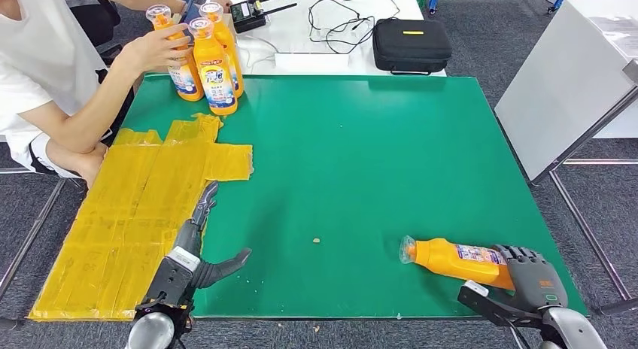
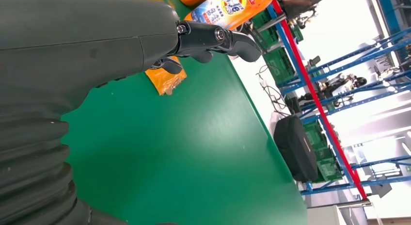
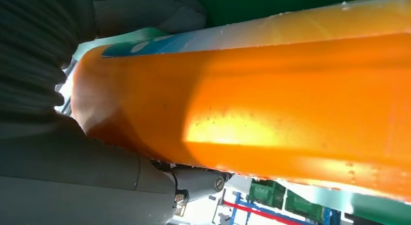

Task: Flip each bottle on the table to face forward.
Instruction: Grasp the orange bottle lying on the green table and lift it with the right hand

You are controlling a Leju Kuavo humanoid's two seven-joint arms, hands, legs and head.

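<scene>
Green matte tabletop, biggest thing in the head view. A patch of overlapping yellow translucent tape strips covers its near-left part, running from the front edge up toward the back left.

White table butts against the far edge, carrying a black zipped fabric case, loose black cables and a black handheld radio with antenna. Angled white panel stands off the right side.

Person in a white shirt seated at the far-left corner, one hand on a cluster of three upright orange plastic bottles with clear caps and blue-white labels, standing at the back-left corner of the tabletop, touching each other.

Task item: one orange plastic bottle with a clear cap, lying on its side near the front-right edge, cap pointing left, base toward the right. Label strip visible along its upper side. The right wrist view shows its orange body close up.

Right hand is at the base end of the lying bottle, dark fingers wrapped over the base, thumb underneath on the near side: gripping it. Bottle looks to be resting on the tabletop; can't tell if lifted.

Left hand hovers near the front-left, at the edge of the yellow tape, fingers stretched forward, thumb splayed to the right, holding nothing. Left wrist view: fingers extended over green surface.

Small pale crumb mid-tabletop, well apart from both hands.
</scene>
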